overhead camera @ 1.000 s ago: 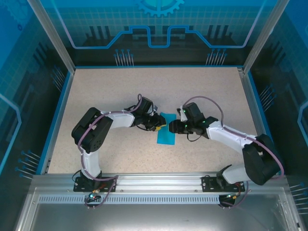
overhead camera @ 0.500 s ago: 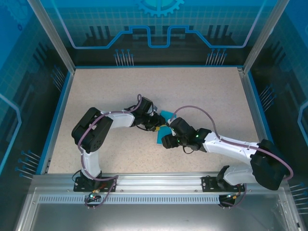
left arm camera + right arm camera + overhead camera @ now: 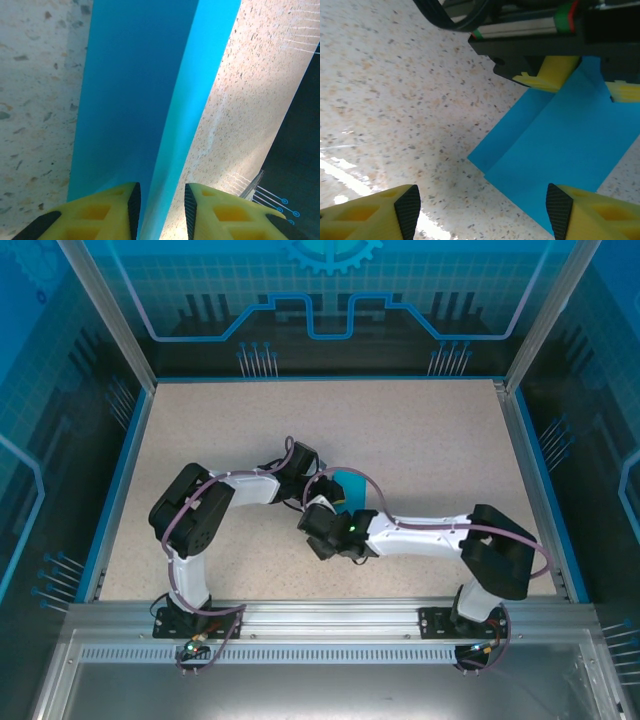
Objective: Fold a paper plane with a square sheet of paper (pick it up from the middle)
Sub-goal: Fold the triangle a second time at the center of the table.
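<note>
The teal-blue sheet of paper [image 3: 352,483] lies on the table folded lengthwise, with one flap raised. In the left wrist view the paper [image 3: 135,95] runs away from my left gripper [image 3: 161,210], which is open with its yellow fingers on either side of the raised flap. My left gripper [image 3: 329,497] sits at the paper's left edge. My right gripper [image 3: 320,528] is low over the table just in front of the paper. It is wide open [image 3: 482,215] and empty, with the paper's near corner [image 3: 560,145] ahead and the left gripper's fingers [image 3: 547,75] beyond.
Speckled beige tabletop [image 3: 420,430] surrounds the paper, bounded by a blue rim and the cage posts. The right arm's forearm [image 3: 420,535] stretches across the near middle of the table. A metal rail [image 3: 330,615] runs along the near edge.
The right arm has swung from the paper's right side leftward and nearer, now covering the paper's lower part from above. The left gripper has stayed in place.
</note>
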